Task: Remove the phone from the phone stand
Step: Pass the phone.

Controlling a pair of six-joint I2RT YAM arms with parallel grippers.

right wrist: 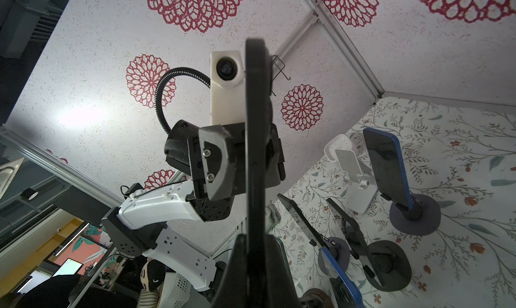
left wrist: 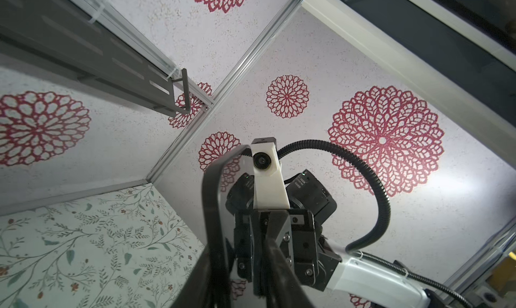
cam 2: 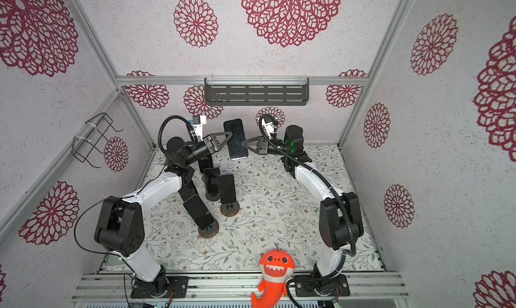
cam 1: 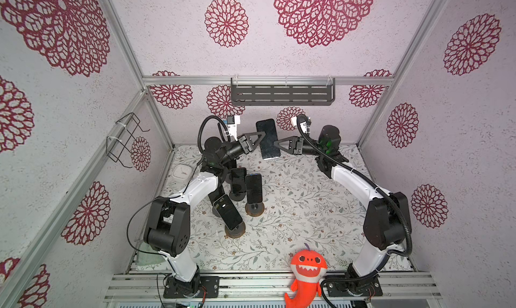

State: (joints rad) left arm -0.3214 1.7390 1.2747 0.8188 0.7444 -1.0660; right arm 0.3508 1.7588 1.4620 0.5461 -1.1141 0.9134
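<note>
In both top views the dark phone [cam 1: 268,139] [cam 2: 236,141] hangs upright in the upper centre, above the floral mat [cam 1: 293,208]. The right gripper [cam 1: 276,145] clamps its edge toward frame right. The left gripper [cam 1: 261,138] straddles the opposite edge; whether its fingers actually press it, I cannot tell. Lower left, five other phones [cam 1: 253,187] sit on round-based stands [cam 1: 254,208].

You've got six black rectangular phones [cam 1: 268,139], five round-based phone stands [cam 1: 254,208], one white plastic phone stand [right wrist: 349,175] and one orange shark plush toy [cam 1: 305,273].
</note>
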